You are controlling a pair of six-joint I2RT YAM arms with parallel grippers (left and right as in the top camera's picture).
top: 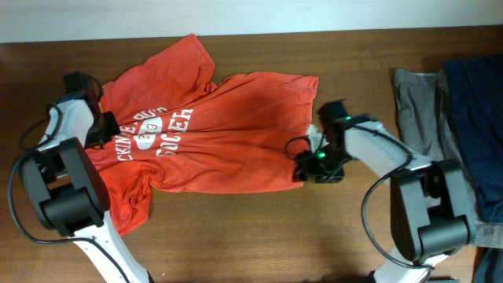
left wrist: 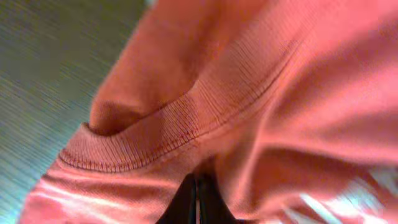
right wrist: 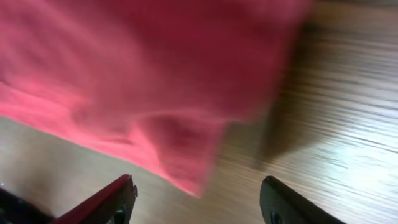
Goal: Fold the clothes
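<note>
Item: orange-red T-shirt (top: 228, 118). Lies spread on the wooden bench (top: 236, 236), from the middle toward the left edge and closer to the far edge than to the near one. White print (top: 157, 130) faces up. One sleeve points at the far edge, the other droops toward the near left corner. The hem lies toward the right edge.

Left claw (top: 102, 126): at the shirt's left end, toward the bench's left edge. In the left wrist view the ribbed collar (left wrist: 155, 134) runs slantwise across the frame. The left claw (left wrist: 196, 199) is clenched, its dark fingers (left wrist: 180, 208) pressed together with only a thin slit between them, cloth bunched at their tips; grasping the T-shirt.

Right claw (top: 308, 163): at the shirt's near hem corner, right of the bench's middle. The right wrist view is blurred, but there the right claw (right wrist: 198, 183) is released, its fingers (right wrist: 121, 196) spread wide. The shirt corner (right wrist: 186, 168) lies just ahead of the gap, not pinched.

Other stock: a grey garment (top: 413, 102) and a dark blue garment (top: 479, 110), overlapping, heaped along the right edge, well apart from the T-shirt.
</note>
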